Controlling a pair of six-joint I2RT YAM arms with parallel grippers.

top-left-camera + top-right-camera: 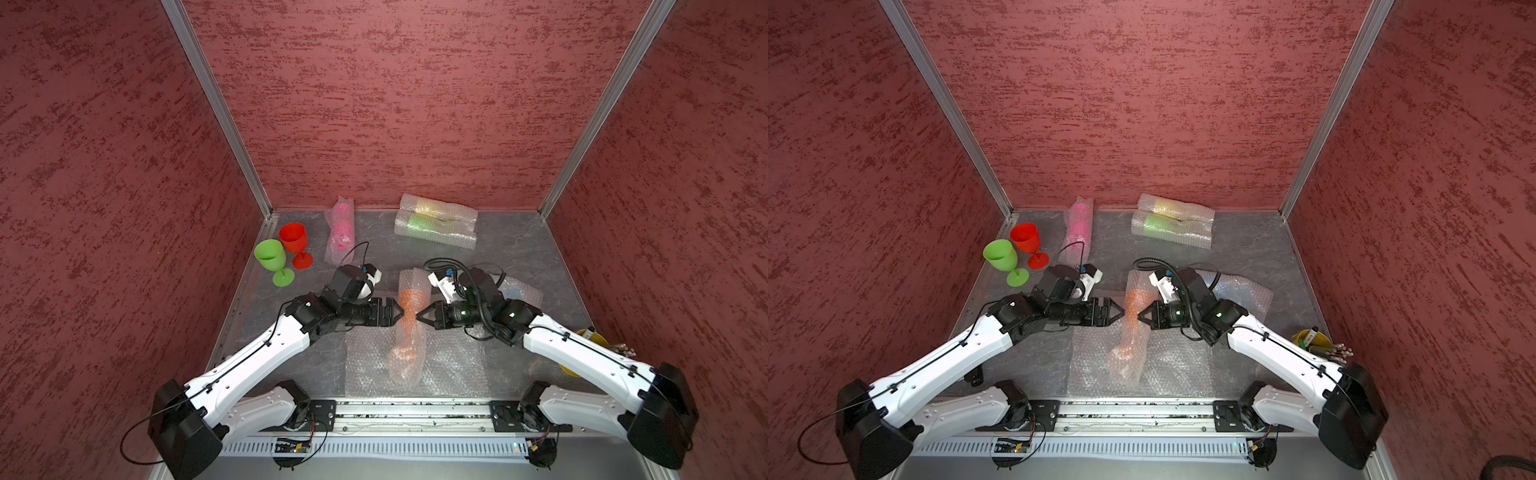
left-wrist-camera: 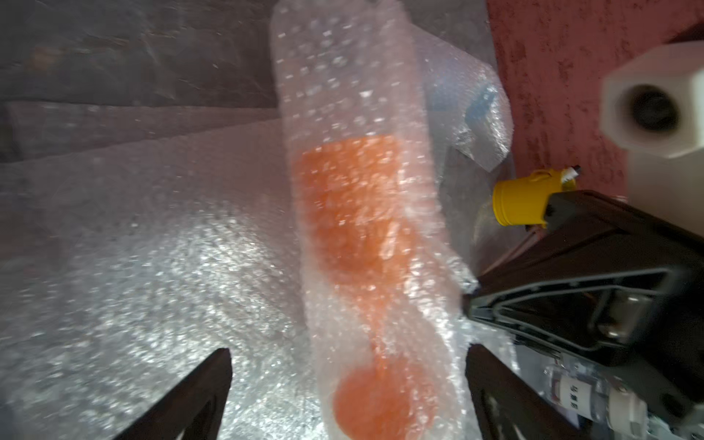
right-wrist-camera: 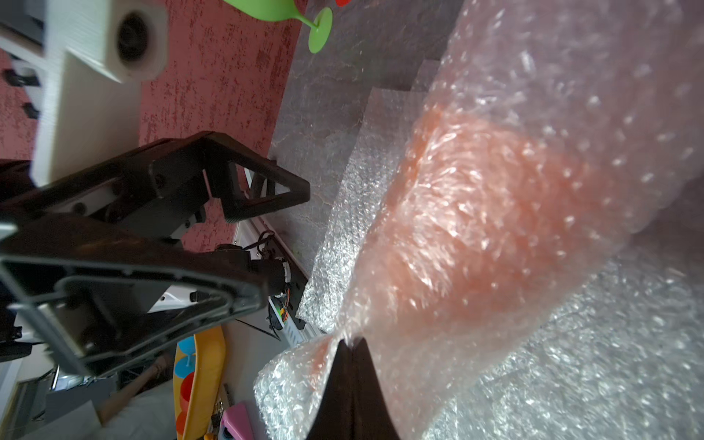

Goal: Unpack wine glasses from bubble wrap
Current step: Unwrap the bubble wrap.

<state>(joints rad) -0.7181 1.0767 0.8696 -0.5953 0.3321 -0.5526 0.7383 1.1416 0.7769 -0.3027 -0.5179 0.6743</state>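
Grey marbled tabletop (image 1: pixel 519 245), boxed in by mottled red walls (image 1: pixel 415 104) on three sides. Dead centre is a clear bubble-wrap sleeve (image 1: pixel 410 278) with the orange plastic goblet (image 1: pixel 411 300) inside it. Its foot points toward the robot's base, and it lies over a flat bubble-wrap sheet (image 1: pixel 453 365).

Along the back wall there's a pink goblet (image 1: pixel 341 226) in its own sleeve. Beside it, a pair of sleeves lie side by side, holding a yellow goblet (image 1: pixel 428 206) and a light green goblet (image 1: pixel 415 224). A blue goblet (image 2: pixel 480 103), wrapped too, sits partly under the right arm. Unwrapped and upright near the left edge are a green goblet (image 1: pixel 272 257) and a red goblet (image 1: pixel 294 241), close together. A yellow cup of utensils (image 2: pixel 520 198) hugs the right edge.

There's open tabletop between the centre and the back sleeves. Both arms reach in low, tips facing each other. The right hand (image 1: pixel 417 314) is pinched tight on the sleeve's side. The left hand (image 1: pixel 400 312) is spread wide with the sleeve between its fingers (image 2: pixel 198 396), gripping nothing.
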